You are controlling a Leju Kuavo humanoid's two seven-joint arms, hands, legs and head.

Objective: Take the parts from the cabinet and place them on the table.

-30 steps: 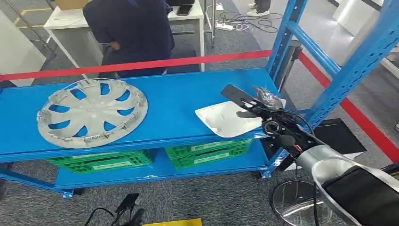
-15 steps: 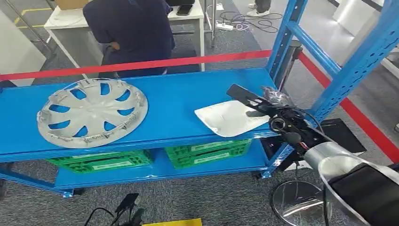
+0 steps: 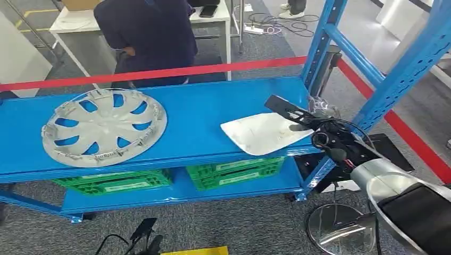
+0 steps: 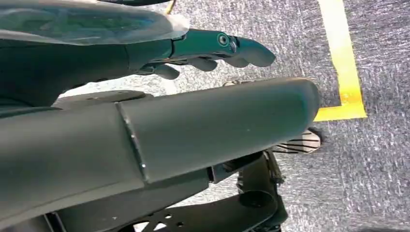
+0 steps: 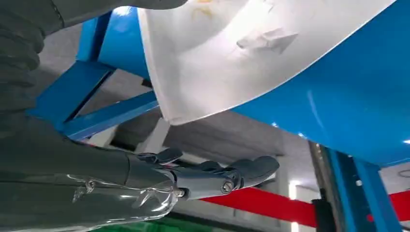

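A white curved panel (image 3: 260,133) lies on the right end of the blue shelf (image 3: 202,106), and its edge hangs over the front. My right hand (image 3: 306,119) is at the panel's right edge with its fingers spread. In the right wrist view the fingers (image 5: 212,176) reach below the panel (image 5: 232,53) with a gap between them. A silver hubcap (image 3: 103,127) lies flat on the shelf's left end. My left hand (image 4: 145,53) hangs over the grey carpet, fingers loosely extended and holding nothing.
Two green crates (image 3: 234,172) sit on the lower shelf. A blue upright (image 3: 393,79) rises just right of my right arm. Red barrier tape (image 3: 159,71) runs behind the shelf, and a person (image 3: 149,32) stands beyond it. A round metal base (image 3: 335,228) is on the floor.
My right hand has slid to the right along the panel, uncovering more of its right side. The panel and hubcap have stayed put.
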